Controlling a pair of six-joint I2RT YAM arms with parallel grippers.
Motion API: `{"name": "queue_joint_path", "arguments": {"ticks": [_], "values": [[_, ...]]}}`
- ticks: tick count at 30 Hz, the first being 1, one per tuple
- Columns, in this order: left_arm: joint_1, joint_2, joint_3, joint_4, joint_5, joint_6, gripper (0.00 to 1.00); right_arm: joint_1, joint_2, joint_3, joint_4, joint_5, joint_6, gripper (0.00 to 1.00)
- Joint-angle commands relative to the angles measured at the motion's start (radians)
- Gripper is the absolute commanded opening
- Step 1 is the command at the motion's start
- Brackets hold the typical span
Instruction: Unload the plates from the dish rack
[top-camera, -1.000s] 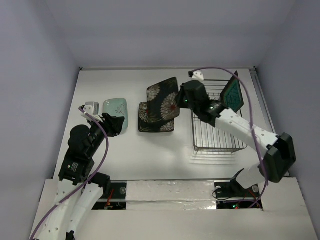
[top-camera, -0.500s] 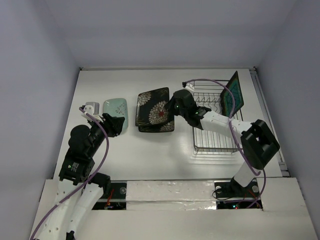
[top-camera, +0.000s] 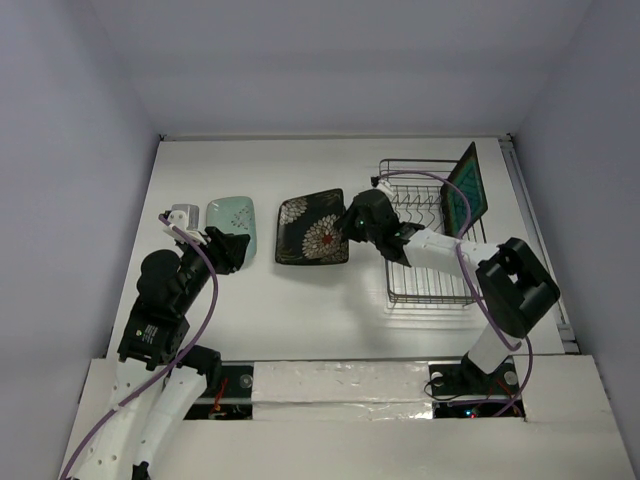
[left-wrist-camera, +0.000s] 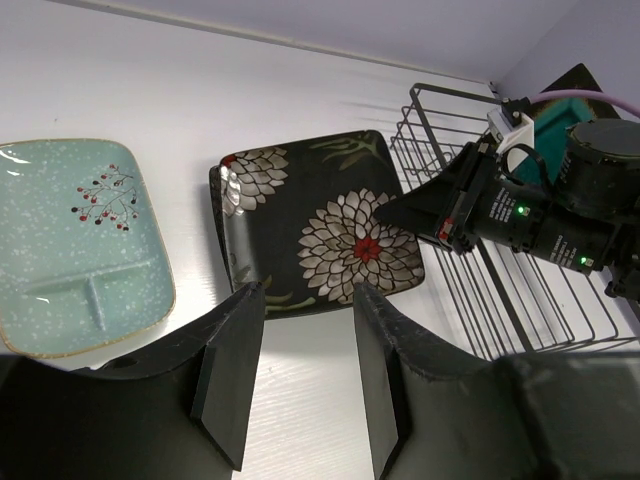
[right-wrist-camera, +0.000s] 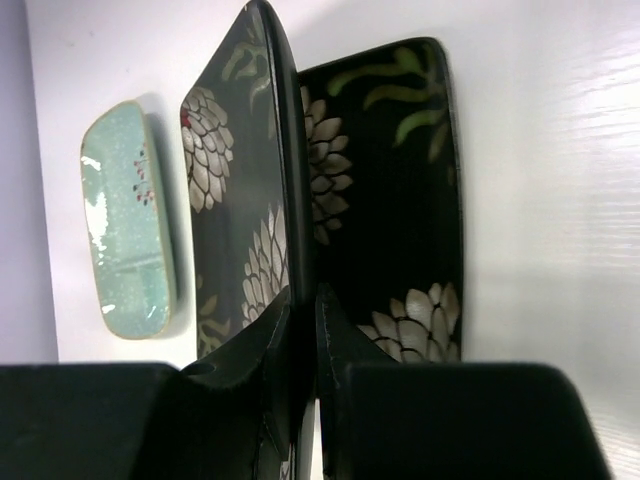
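Now the right gripper (right-wrist-camera: 303, 305) pinches the right edge of a black square flower-patterned plate (right-wrist-camera: 240, 200), tilted, seemingly just above its matching black plate (right-wrist-camera: 390, 200), left of the grey wire dish rack (top-camera: 440, 275). The left gripper (left-wrist-camera: 305, 310) gapes beside the pale mint plate (left-wrist-camera: 70, 240). A teal-centred plate (top-camera: 465, 190) stands in the rack's far right.

The right gripper (top-camera: 351, 222), clamped on the right rim of a black square plate with white flowers (top-camera: 312, 226), has carried it nearer and lower. 1 second ago that plate was tilted at the far side of the 2nd black flowered plate (right-wrist-camera: 400, 180); now it almost covers it. The right arm's forearm has swung left over the grey wire dish rack (top-camera: 440, 272), baring more of its bars.
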Motion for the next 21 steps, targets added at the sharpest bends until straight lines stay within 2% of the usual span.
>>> {"name": "queue_joint_path", "arguments": {"ticks": [1,6,7,12,17,18,20,21], "values": [[0.004,-0.003,-0.003,0.060,0.013,0.004,0.38,-0.022,-0.025,0.010,0.224,-0.044,0.059,0.00],[0.004,-0.006,-0.003,0.059,0.013,0.006,0.38,-0.068,0.001,-0.033,0.277,-0.142,0.080,0.00],[0.004,-0.005,-0.001,0.059,0.014,0.004,0.38,-0.068,0.006,-0.045,0.283,-0.155,0.080,0.03],[0.004,-0.006,-0.003,0.059,0.013,0.004,0.38,-0.079,0.041,-0.039,0.256,-0.189,0.050,0.31],[0.004,-0.011,-0.001,0.059,0.013,0.004,0.38,-0.079,0.090,-0.005,0.204,-0.250,0.016,0.46],[0.004,-0.011,-0.003,0.059,0.013,0.004,0.38,-0.079,0.104,0.010,0.173,-0.250,-0.004,0.54],[0.004,-0.011,-0.003,0.060,0.013,0.004,0.38,-0.079,0.113,0.027,0.135,-0.235,-0.029,0.60],[0.004,-0.012,-0.001,0.060,0.013,0.004,0.38,-0.079,0.115,0.045,0.091,-0.210,-0.056,0.69]]}}
